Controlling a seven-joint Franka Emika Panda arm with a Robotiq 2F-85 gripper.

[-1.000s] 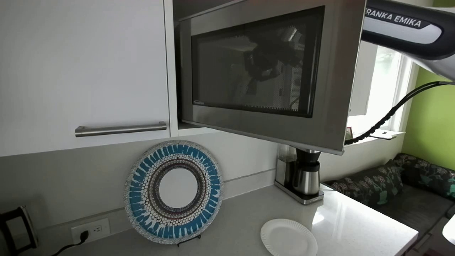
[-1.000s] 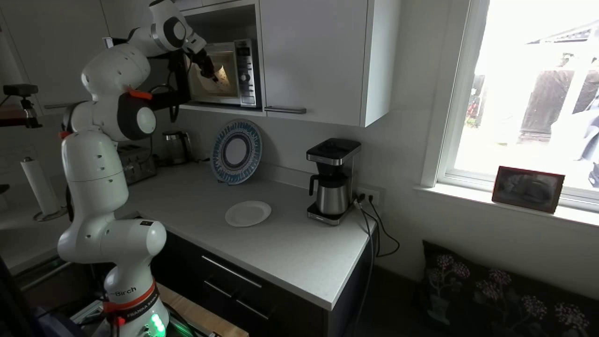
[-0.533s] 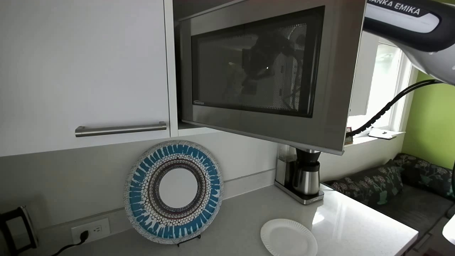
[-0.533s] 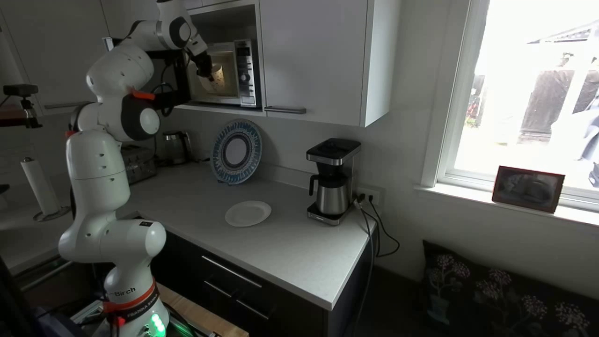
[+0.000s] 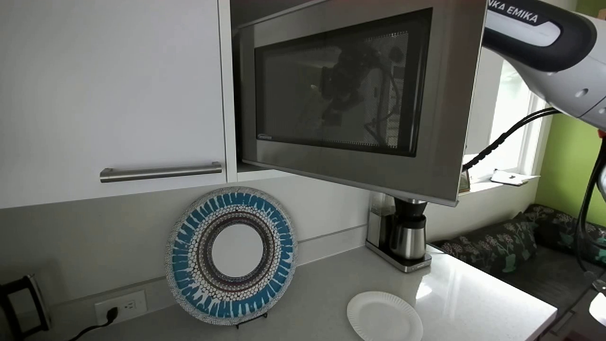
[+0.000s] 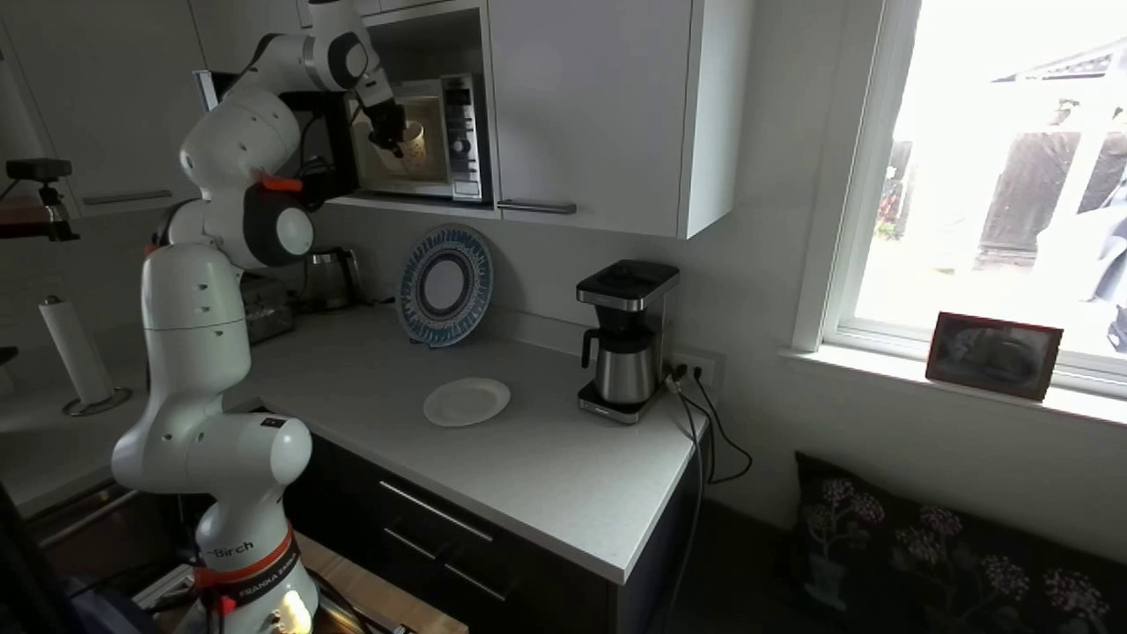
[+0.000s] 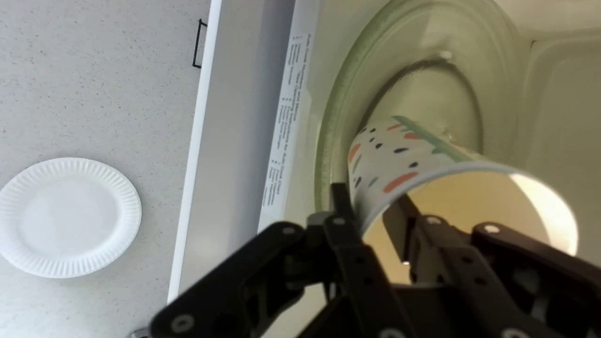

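The pincer stands slightly parted, gripping nothing, astride the wall of the patterned cup inside the microwave: 1 finger within, 1 outside. Far below the pincer, the base light is yellowish instead of the earlier green, under lettering "Birch". Beside the pincer, a label reads "Auto Cook".

The pale, speckled tabletop runs along the wall. A white paper plate lies flat on it, with a coffee maker standing near, towards the tabletop's end. Farther along, a small black stand props up a round, blue-patterned disc; beyond that, a kettle and a toaster stand close together. Above, a cabinet shelf carries a microwave. Inside, a patterned cup is over the glass turntable, contact hidden from view.
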